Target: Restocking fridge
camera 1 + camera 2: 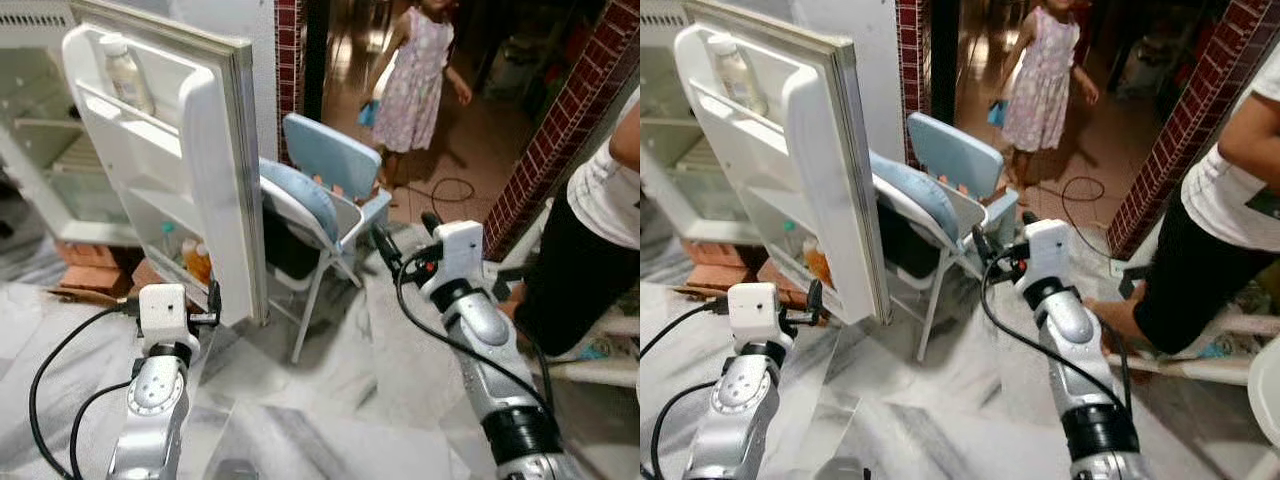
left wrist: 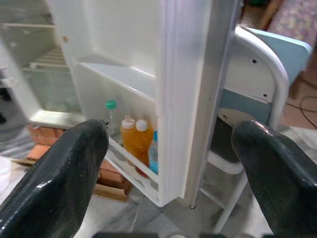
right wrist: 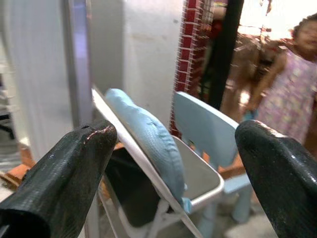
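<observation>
Open end effectors (image 2: 168, 163) near fridge door (image 1: 215, 170)

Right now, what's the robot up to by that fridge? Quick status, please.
Left gripper open at the open fridge door's edge. Right gripper open, empty, facing the folding chair. Bottles sit in the lower door shelf. Chair stands right behind the door.

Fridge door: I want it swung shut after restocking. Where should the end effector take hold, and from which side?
Probably the free vertical edge of the fridge door, approached from the chair side. That edge stands open right before the open left end effector, thin enough to fit between its fingers, farthest from the hinge.
</observation>
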Robot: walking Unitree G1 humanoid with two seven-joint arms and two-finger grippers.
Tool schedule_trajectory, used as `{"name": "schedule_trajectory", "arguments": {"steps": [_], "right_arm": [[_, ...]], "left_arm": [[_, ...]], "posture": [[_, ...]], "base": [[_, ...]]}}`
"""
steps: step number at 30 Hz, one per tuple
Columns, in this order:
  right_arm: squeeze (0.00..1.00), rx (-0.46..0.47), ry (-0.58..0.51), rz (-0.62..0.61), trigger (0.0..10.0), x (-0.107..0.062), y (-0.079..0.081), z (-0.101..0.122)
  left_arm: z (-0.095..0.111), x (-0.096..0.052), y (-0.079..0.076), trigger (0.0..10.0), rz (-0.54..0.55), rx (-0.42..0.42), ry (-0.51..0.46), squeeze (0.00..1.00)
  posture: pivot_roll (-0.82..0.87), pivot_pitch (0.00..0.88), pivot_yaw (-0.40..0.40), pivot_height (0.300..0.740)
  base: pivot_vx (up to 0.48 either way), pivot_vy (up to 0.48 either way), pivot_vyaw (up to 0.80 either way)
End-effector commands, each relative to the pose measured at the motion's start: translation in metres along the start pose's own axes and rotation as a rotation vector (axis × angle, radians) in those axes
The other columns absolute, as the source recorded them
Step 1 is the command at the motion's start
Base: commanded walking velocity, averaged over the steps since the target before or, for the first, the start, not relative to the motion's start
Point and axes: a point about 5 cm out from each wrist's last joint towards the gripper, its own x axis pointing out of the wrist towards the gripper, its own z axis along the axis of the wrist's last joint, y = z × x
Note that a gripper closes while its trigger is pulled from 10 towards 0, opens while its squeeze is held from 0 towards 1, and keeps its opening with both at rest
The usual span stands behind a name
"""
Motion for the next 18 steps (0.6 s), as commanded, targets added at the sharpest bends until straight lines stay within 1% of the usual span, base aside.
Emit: {"name": "schedule_trajectory", "arguments": {"steps": [1, 7, 13, 14, 18], "right_arm": [[0.00, -0.016, -0.030, 0.007, 10.0, 0.0021, 0.0010, 0.0066], [0.00, -0.008, -0.032, -0.017, 10.0, 0.0045, -0.0001, 0.0061], [0.00, -0.009, -0.029, -0.019, 10.0, 0.0040, -0.0010, 0.0040], [0.00, -0.010, -0.027, -0.018, 10.0, 0.0041, -0.0011, 0.0039], [0.00, -0.011, -0.027, -0.015, 10.0, 0.0048, -0.0001, 0.0037]], "left_arm": [[0.0033, 0.0003, 0.0032, 10.0, 0.007, -0.001, -0.016, 0.00], [0.0032, 0.0007, 0.0029, 10.0, 0.001, -0.008, -0.017, 0.00], [0.0030, 0.0011, 0.0024, 10.0, -0.001, -0.019, -0.018, 0.00], [0.0029, 0.0012, 0.0023, 10.0, 0.000, -0.021, -0.016, 0.00], [0.0022, 0.0012, 0.0018, 10.0, -0.003, -0.017, -0.011, 0.00]], "posture": [[0.09, 0.000, -0.058, 0.740], [0.09, 0.000, -0.059, 0.740], [0.10, 0.000, -0.058, 0.740], [0.09, 0.000, -0.059, 0.740], [0.09, 0.000, -0.058, 0.740]], "base": [[0.296, 0.000, 0.80], [0.314, 0.000, 0.76], [0.316, 0.000, 0.60], [0.292, 0.000, 0.42], [0.294, 0.000, 0.00]]}}
